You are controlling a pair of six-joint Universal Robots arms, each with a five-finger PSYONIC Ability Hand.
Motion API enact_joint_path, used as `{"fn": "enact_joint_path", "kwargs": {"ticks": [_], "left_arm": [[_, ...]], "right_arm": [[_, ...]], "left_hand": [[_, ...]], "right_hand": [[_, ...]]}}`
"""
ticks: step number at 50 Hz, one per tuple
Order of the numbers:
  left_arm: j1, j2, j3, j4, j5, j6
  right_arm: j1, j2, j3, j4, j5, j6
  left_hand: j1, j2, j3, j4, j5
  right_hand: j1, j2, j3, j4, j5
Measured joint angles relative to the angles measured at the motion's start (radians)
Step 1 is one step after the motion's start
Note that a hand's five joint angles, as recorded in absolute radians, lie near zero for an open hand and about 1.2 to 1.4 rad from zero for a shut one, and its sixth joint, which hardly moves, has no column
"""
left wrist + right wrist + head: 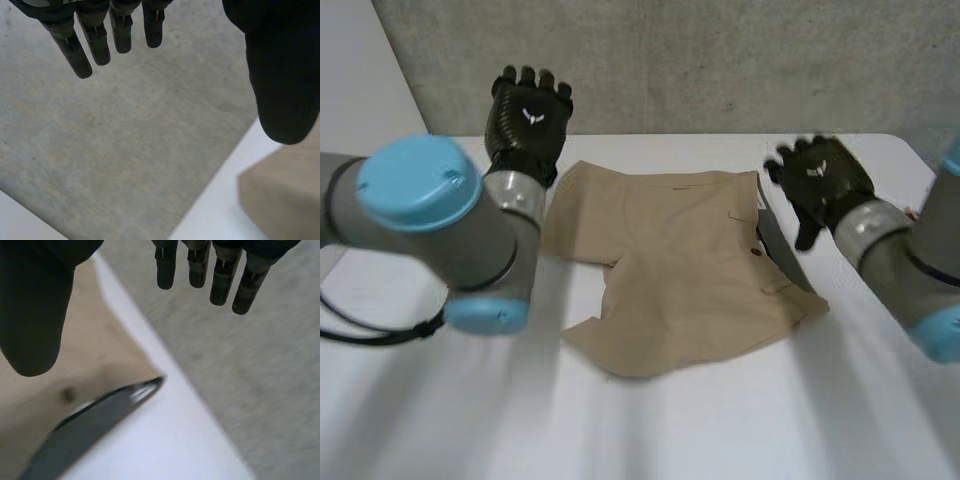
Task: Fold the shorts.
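Note:
The tan shorts [680,265] lie spread out in the middle of the white table [720,430], with a dark inner waistband strip [775,250] showing along their right side. My left hand [528,115] hovers open above the table's far edge, just beyond the shorts' far left corner; its own view shows straight fingers [75,50] and that corner [280,195] beside the thumb. My right hand [820,180] is open too, raised just right of the waistband. Below its thumb [35,305] I see the tan cloth [75,370] and the dark strip [95,425]. Neither hand holds anything.
A grey concrete wall [720,60] rises right behind the table's far edge. My left arm's blue-capped elbow [430,200] stands over the table's left part, my right forearm [910,270] over its right side.

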Motion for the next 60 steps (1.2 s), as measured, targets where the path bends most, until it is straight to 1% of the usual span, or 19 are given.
{"fn": "enact_joint_path", "kwargs": {"ticks": [3, 4, 8, 11, 13, 14, 15, 17, 18, 22, 24, 27, 31, 36, 50, 53, 55, 57, 60], "left_arm": [[-0.016, 0.086, -0.112, -0.036, -0.001, -0.045], [-0.025, 0.129, -0.167, -0.059, 0.000, -0.076], [-0.048, 0.221, -0.288, -0.132, 0.003, -0.171], [-0.059, 0.261, -0.352, -0.200, 0.004, -0.260], [-0.062, 0.272, -0.381, -0.246, 0.005, -0.317], [-0.064, 0.278, -0.399, -0.280, 0.006, -0.361], [-0.065, 0.281, -0.417, -0.319, 0.007, -0.408], [-0.065, 0.283, -0.435, -0.361, 0.009, -0.462], [-0.066, 0.282, -0.450, -0.403, 0.011, -0.519], [-0.065, 0.277, -0.478, -0.467, 0.015, -0.632], [-0.064, 0.276, -0.492, -0.483, 0.016, -0.679], [-0.064, 0.278, -0.509, -0.490, 0.017, -0.716], [-0.066, 0.282, -0.526, -0.487, 0.017, -0.730], [-0.081, 0.279, -0.539, -0.482, 0.017, -0.729], [-0.093, 0.266, -0.535, -0.469, 0.014, -0.727], [-0.094, 0.264, -0.533, -0.460, 0.013, -0.727], [-0.094, 0.259, -0.531, -0.450, 0.012, -0.727], [-0.094, 0.250, -0.528, -0.436, 0.011, -0.726], [-0.095, 0.229, -0.521, -0.413, 0.010, -0.725]], "right_arm": [[-0.054, -0.028, 0.064, 0.079, -0.073, 0.000], [-0.081, -0.038, 0.095, 0.111, -0.107, -0.001], [-0.148, -0.051, 0.171, 0.161, -0.191, -0.007], [-0.184, -0.050, 0.211, 0.168, -0.250, -0.012], [-0.205, -0.048, 0.231, 0.166, -0.290, -0.018], [-0.209, -0.047, 0.235, 0.166, -0.299, -0.019], [-0.229, -0.039, 0.250, 0.161, -0.339, -0.028], [-0.242, -0.027, 0.259, 0.156, -0.369, -0.037], [-0.253, -0.014, 0.263, 0.148, -0.392, -0.046], [-0.266, 0.023, 0.260, 0.118, -0.421, -0.062], [-0.270, 0.046, 0.255, 0.097, -0.426, -0.066], [-0.271, 0.080, 0.245, 0.069, -0.425, -0.069], [-0.270, 0.112, 0.232, 0.051, -0.420, -0.074], [-0.269, 0.144, 0.214, 0.040, -0.417, -0.102], [-0.261, 0.186, 0.173, 0.012, -0.413, -0.125], [-0.259, 0.192, 0.164, 0.007, -0.413, -0.124], [-0.258, 0.194, 0.159, 0.003, -0.413, -0.123], [-0.257, 0.193, 0.154, 0.001, -0.413, -0.120], [-0.255, 0.190, 0.151, -0.001, -0.412, -0.114]], "left_hand": [[0.000, 0.000, 0.000, 0.000, 0.000], [0.000, 0.000, 0.000, 0.000, 0.000], [0.000, 0.000, 0.000, 0.000, 0.000], [0.000, 0.000, 0.000, 0.000, 0.000], [0.004, 0.003, 0.001, 0.002, 0.000], [0.004, 0.004, 0.002, 0.003, 0.000], [0.016, 0.015, 0.003, 0.007, 0.004], [0.066, 0.053, 0.037, 0.046, 0.025], [0.099, 0.083, 0.067, 0.075, 0.055], [0.234, 0.211, 0.199, 0.210, 0.191], [0.264, 0.245, 0.234, 0.242, 0.224], [0.267, 0.249, 0.240, 0.251, 0.233], [0.267, 0.249, 0.240, 0.251, 0.233], [0.264, 0.248, 0.239, 0.249, 0.230], [0.264, 0.247, 0.238, 0.248, 0.229], [0.264, 0.247, 0.238, 0.248, 0.229], [0.264, 0.247, 0.238, 0.248, 0.229], [0.264, 0.247, 0.238, 0.245, 0.225], [0.264, 0.247, 0.238, 0.244, 0.222]], "right_hand": [[0.000, 0.000, 0.000, 0.000, 0.000], [0.000, 0.000, 0.000, 0.000, 0.000], [0.000, 0.000, 0.000, 0.000, 0.000], [0.039, 0.064, 0.064, 0.048, 0.045], [0.115, 0.153, 0.154, 0.134, 0.117], [0.115, 0.153, 0.154, 0.134, 0.117], [0.153, 0.192, 0.194, 0.177, 0.154], [0.208, 0.256, 0.259, 0.244, 0.213], [0.224, 0.279, 0.280, 0.264, 0.231], [0.299, 0.372, 0.371, 0.350, 0.312], [0.333, 0.410, 0.409, 0.391, 0.353], [0.340, 0.415, 0.417, 0.399, 0.361], [0.342, 0.416, 0.420, 0.402, 0.365], [0.438, 0.539, 0.537, 0.520, 0.477], [0.501, 0.600, 0.602, 0.588, 0.538], [0.595, 0.735, 0.737, 0.722, 0.660], [0.688, 0.917, 0.914, 0.902, 0.832], [0.702, 0.963, 0.963, 0.953, 0.885], [0.702, 0.963, 0.967, 0.959, 0.897]]}}
